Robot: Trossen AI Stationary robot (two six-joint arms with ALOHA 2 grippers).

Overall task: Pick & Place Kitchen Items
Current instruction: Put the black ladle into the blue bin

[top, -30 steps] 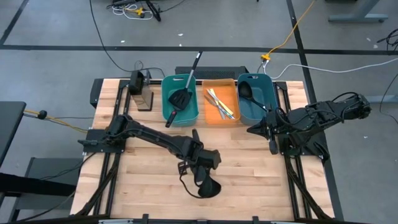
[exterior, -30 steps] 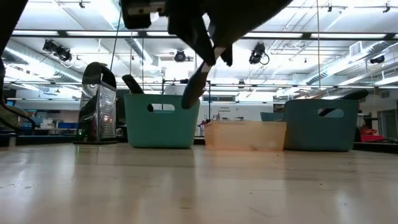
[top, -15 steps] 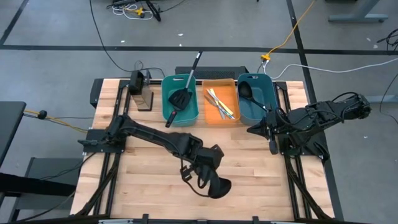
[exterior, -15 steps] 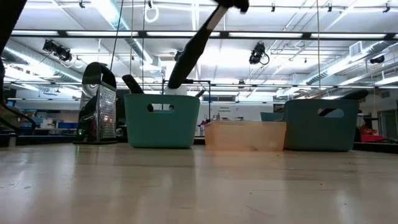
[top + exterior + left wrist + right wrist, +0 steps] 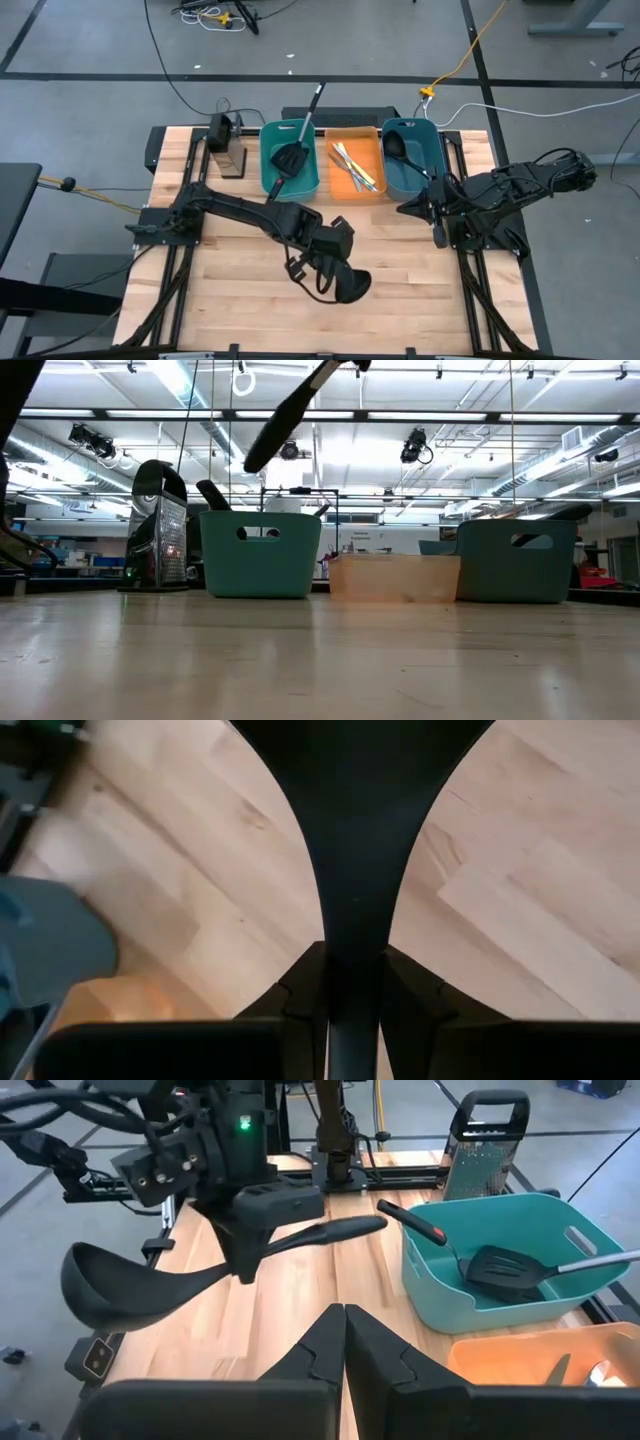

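My left gripper [image 5: 326, 248] is over the middle of the table, shut on a black ladle [image 5: 200, 1265]. The ladle's bowl [image 5: 350, 287] points toward the near edge. Its handle's free end [image 5: 270, 440] slants toward the bins. My right gripper [image 5: 440, 236] waits shut and empty at the table's right side, in front of the right teal bin. A black slotted spatula [image 5: 290, 158] lies in the left teal bin, with its handle leaning over the far rim. Thin sticks [image 5: 352, 165] lie in the orange bin. Another black ladle [image 5: 398, 148] is in the right teal bin. My left gripper pinches the ladle's handle [image 5: 352, 955] between its two fingers, on the stretch where the handle widens into the bowl. The fingers [image 5: 300, 990] come from above, pointing down, and lie across the handle. The ladle is lifted clear of the table and hangs roughly level.
Along the far edge stand the left teal bin [image 5: 268, 175], the orange bin [image 5: 340, 185] and the right teal bin [image 5: 425, 160]. A metal grater [image 5: 228, 148] stands left of them. Bare wood lies at the table's near half [image 5: 240, 290].
My left gripper has gone up with the ladle and a little toward the table's far edge, staying shut on it. In the low view the handle's free end has climbed from the height of the bin's rim to well above it.
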